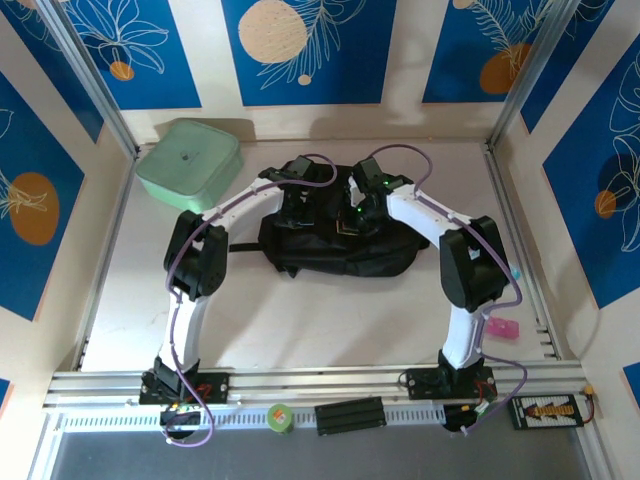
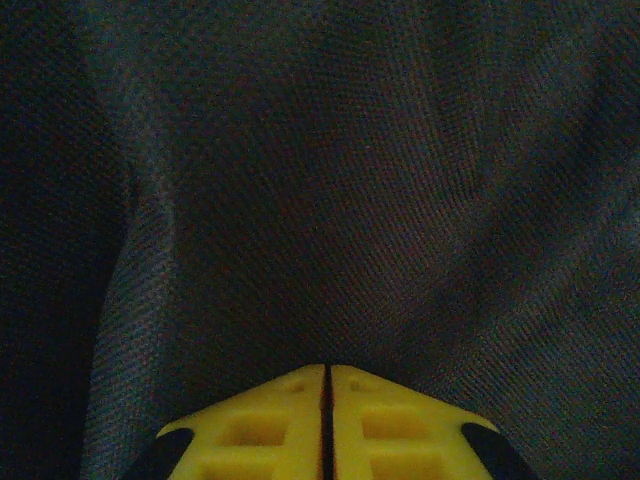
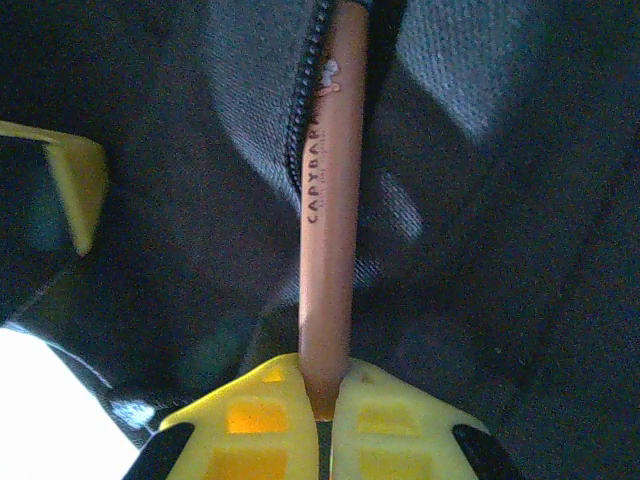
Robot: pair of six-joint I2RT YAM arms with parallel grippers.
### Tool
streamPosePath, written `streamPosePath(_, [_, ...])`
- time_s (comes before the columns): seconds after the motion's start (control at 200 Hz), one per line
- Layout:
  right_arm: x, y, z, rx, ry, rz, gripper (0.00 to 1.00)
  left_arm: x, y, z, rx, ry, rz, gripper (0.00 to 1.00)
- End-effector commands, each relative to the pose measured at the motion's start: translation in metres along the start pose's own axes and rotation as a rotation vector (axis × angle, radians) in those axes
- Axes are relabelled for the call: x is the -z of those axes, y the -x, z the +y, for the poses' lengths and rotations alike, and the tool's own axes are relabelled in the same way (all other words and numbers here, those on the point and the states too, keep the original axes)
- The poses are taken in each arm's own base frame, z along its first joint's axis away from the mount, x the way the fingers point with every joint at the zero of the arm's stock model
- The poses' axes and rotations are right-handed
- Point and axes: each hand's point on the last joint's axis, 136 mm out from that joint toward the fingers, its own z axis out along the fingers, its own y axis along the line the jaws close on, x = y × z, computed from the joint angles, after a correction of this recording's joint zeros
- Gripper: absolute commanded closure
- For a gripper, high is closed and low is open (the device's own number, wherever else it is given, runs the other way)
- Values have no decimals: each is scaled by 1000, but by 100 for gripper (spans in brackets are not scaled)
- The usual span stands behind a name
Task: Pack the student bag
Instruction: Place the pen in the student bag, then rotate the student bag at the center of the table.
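**Table (image 1: 300, 320), contents as we find them**

1. Student bag (image 1: 330, 250): a large black fabric backpack. It lies flat at the middle of the table, nearer the far edge than the near one. Both arms reach over it. In the left wrist view its dark woven cloth (image 2: 350, 200) is close up. In the right wrist view we see folds of the same cloth (image 3: 150, 250) and a black zipper (image 3: 300, 130) running along an opening.

2. Left gripper (image 1: 298, 203): over the left half of the bag's top. Up close, its yellow fingers (image 2: 327, 368) are pressed together with only a thin dark seam between them, and their tips are against the cloth. We cannot tell whether any fabric is caught in that seam.

3. Right gripper (image 1: 358, 215): over the right half of the bag's top, just beside the left one. Its yellow fingers (image 3: 322, 385) are clamped on item 4.

4. Pencil (image 3: 330, 200): brown, printed "CAPYBARA" along the shaft. It is held by its near end and points straight away from the fingers, lying beside the zipper. Its far end is out of sight at the picture's top edge.

5. Mint-green lidded box (image 1: 188, 163): square, at the far left corner of the table, well apart from the bag.

6. Small pink object (image 1: 503, 329): near the right edge, beside the right arm's base.

7. Green tape roll (image 1: 281, 418): on the rail at the near edge, between the two bases.
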Motion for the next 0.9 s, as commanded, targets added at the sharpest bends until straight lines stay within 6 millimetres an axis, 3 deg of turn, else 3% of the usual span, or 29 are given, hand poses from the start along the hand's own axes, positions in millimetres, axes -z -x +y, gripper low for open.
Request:
streamPosePath(0.0, [-1,32,14,86,106,-45,95,3,-17,9,-11,14,75,89])
streamPosePath(0.09, [-1,39,12,76,100,-54,91,4,-16,6,-11,-2,70,89])
streamPosePath(0.165, [9,40,11,62,106,-81,78,9,-13,2,-14,-21,62,89])
streamPosePath(0.29, [39,38,6,29,110,-163,61,31,-2,-11,-16,-87,16,81])
streamPosePath(0.36, [51,36,-1,-4,111,-204,56,48,5,-19,-10,-140,-19,75])
streamPosePath(0.46, [53,35,-30,-87,41,-226,53,68,6,-28,15,-201,-48,66])
streamPosePath(0.58, [52,29,-82,-220,-160,-200,51,83,-7,-32,73,-271,-51,58])
streamPosePath(0.645, [51,18,-103,-267,-248,-168,51,90,-20,-27,109,-269,-45,54])
streamPosePath(0.745, [39,-8,-117,-306,-308,-71,51,92,-45,-20,190,-279,-24,49])
streamPosePath(0.895, [19,-60,-112,-387,-278,75,52,70,-79,-16,331,-333,15,48])
